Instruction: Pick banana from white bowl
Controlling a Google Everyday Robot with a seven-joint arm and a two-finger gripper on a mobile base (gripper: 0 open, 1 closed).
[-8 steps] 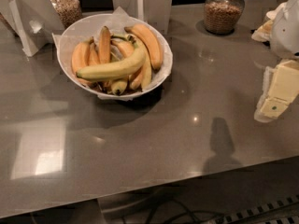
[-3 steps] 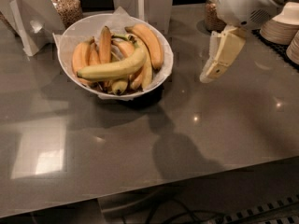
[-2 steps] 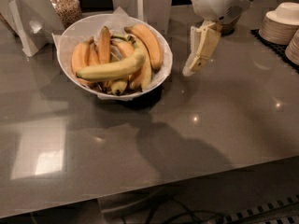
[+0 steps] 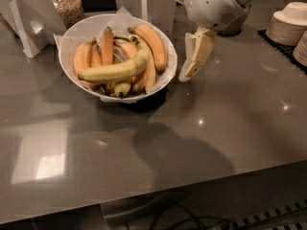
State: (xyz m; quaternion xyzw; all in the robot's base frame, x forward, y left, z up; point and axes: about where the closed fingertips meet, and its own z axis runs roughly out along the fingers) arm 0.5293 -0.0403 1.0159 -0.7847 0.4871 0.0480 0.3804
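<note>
The white bowl [image 4: 74, 36], lined with white paper, stands at the back left of the grey counter and holds several bananas. The banana [image 4: 114, 71], long, pale yellow-green and gently curved, lies across the top of the shorter orange-yellow ones. My gripper [image 4: 192, 66] hangs from the white arm just right of the bowl's rim, above the counter, fingers pointing down and left. It holds nothing that I can see and is beside the bowl, not over it.
Stacks of small cream dishes [image 4: 289, 23] stand at the back right. A glass jar [image 4: 67, 6] of grains and a white napkin holder [image 4: 26, 25] stand behind the bowl at the left. Another jar is partly hidden behind the arm. The counter's front edge [image 4: 158, 195] runs across the bottom.
The arm and gripper have swung left from the right side of the counter, now close beside the bowl's right rim. The bananas and bowl have not moved.
</note>
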